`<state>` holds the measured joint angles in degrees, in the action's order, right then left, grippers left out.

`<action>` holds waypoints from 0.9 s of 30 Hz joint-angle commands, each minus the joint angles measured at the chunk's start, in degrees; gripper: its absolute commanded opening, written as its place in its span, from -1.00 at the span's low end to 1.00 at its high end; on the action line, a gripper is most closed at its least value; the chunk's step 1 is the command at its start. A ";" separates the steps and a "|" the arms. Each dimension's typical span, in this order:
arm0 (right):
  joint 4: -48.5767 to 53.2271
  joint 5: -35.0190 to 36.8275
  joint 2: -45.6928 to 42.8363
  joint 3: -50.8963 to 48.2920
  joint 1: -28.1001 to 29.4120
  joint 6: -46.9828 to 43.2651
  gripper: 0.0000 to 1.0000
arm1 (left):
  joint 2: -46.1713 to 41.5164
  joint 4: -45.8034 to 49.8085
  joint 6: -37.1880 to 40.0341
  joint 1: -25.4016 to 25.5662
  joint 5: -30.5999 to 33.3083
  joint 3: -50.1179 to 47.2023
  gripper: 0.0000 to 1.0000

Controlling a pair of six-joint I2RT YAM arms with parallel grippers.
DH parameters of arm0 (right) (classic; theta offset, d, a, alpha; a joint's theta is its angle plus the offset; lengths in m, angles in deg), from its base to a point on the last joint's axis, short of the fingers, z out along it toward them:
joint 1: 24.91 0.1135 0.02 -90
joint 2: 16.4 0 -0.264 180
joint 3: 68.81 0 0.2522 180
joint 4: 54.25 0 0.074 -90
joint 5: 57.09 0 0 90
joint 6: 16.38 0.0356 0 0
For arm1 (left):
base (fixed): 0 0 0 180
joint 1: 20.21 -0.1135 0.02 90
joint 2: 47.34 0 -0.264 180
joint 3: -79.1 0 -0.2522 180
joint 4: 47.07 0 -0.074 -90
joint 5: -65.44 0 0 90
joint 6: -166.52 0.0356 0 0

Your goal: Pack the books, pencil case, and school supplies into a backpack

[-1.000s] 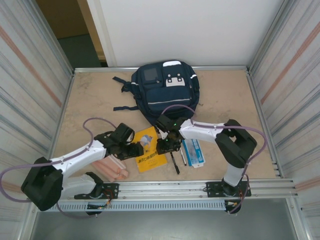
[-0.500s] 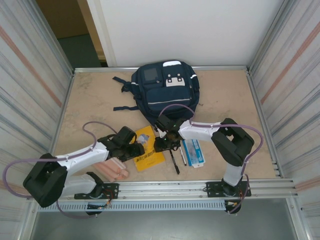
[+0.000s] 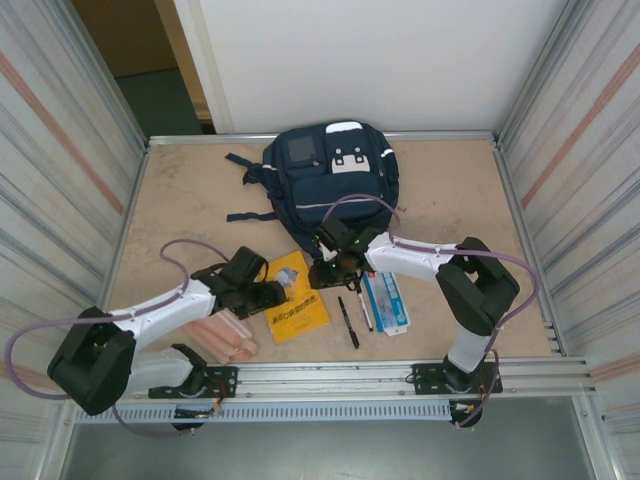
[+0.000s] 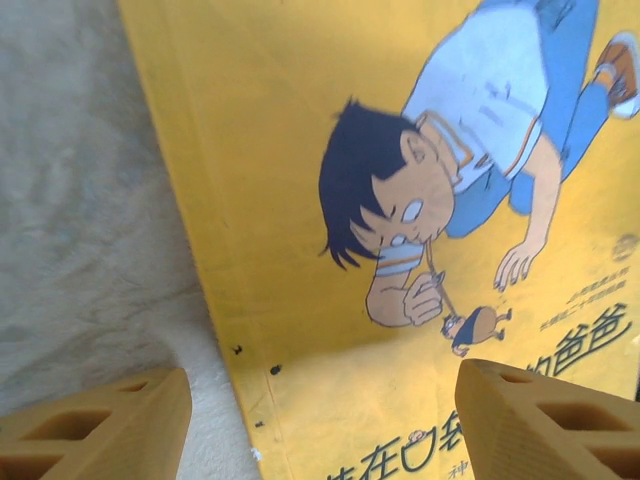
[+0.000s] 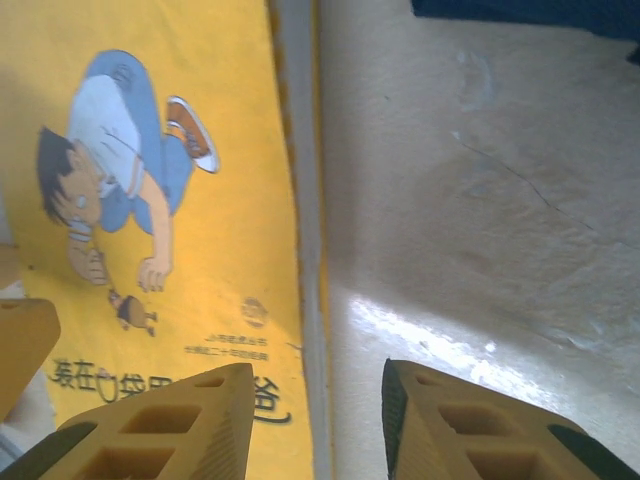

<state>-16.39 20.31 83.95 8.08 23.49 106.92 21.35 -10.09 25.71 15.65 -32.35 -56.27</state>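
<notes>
Your left claw (image 4: 320,400) is hovering wide open across the left edge of the book (image 3: 298,300), gripping nothing. Your right claw (image 5: 315,400) is hanging slightly open astride its right edge. The book is lying flat on the worktop (image 3: 200,200), near the backpack (image 3: 330,180).

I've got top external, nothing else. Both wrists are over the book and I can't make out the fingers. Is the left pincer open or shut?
Observer: Left pincer is open, straddling the book edge, with one finger over the cover and one over the table.
Operator: Right one?
Observer: Right pincer is open too, but narrower. The book's opposite long edge runs between its fingers.
Operator: Cover OK?
Observer: No creases visible. There are a few small dark specks by the left edge.
</notes>
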 commanded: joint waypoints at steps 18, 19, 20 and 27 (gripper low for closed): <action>4.71 4.87 -13.28 6.85 -26.17 -4.77 0.03 | -7.11 10.73 10.60 -2.99 6.22 15.61 0.40; 4.10 2.93 -12.62 7.40 -28.92 -4.39 0.04 | -6.69 8.80 11.49 -3.10 5.66 15.97 0.40; 3.75 0.72 -11.76 8.18 -31.19 -3.69 0.04 | -6.03 6.22 12.85 -3.17 4.26 16.37 0.40; 1.52 -7.15 -0.59 15.67 -38.73 -2.26 0.04 | 7.72 -1.55 16.56 -4.60 1.93 29.59 0.42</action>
<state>-14.60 17.69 79.34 20.41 -15.00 104.41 24.95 -7.03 39.38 11.93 -29.99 -32.38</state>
